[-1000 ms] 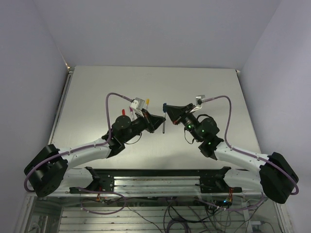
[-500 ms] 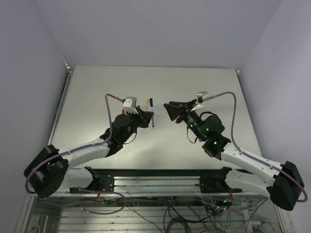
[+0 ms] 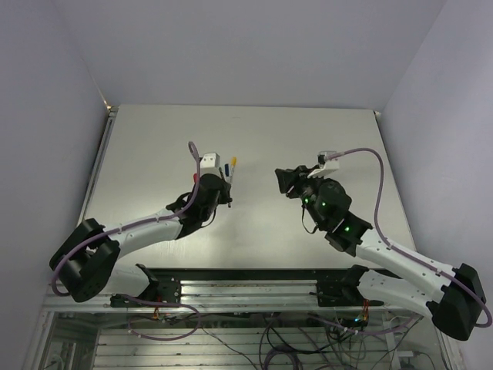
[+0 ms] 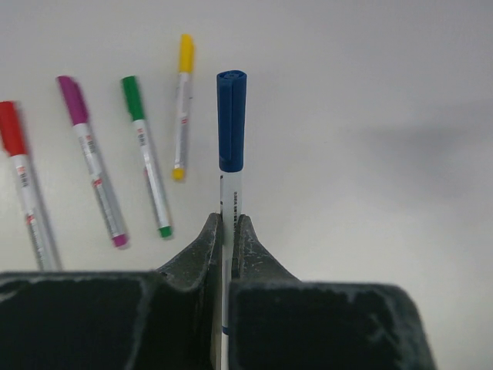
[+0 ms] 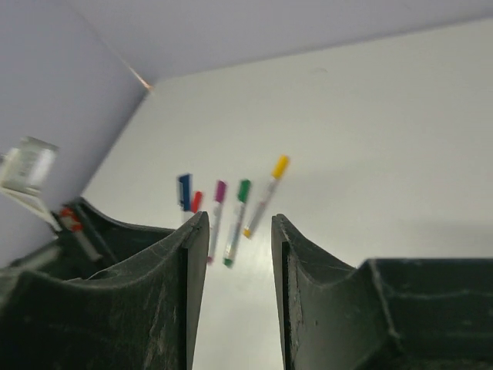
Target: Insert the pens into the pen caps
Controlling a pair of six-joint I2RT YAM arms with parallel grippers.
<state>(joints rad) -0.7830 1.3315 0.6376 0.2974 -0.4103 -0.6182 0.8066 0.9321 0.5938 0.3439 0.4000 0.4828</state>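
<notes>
- The left gripper [image 4: 227, 231] is clamped on the barrel of the blue pen [image 4: 230, 181], which points to 12 o'clock with its blue cap [image 4: 231, 116] on.
- The red pen [image 4: 23, 185], magenta pen [image 4: 92, 162], green pen [image 4: 146, 154] and yellow pen [image 4: 182, 108] lie capped at 10 o'clock.
- The right gripper [image 5: 235, 231] has its jaws apart and empty.
- This looks like the final step: lay the blue pen at yellow's 3 o'clock side.

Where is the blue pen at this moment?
In the left wrist view, the blue pen is clamped between the jaws of the left gripper, its cap pointing away, just right of the yellow pen lying on the table.
</notes>
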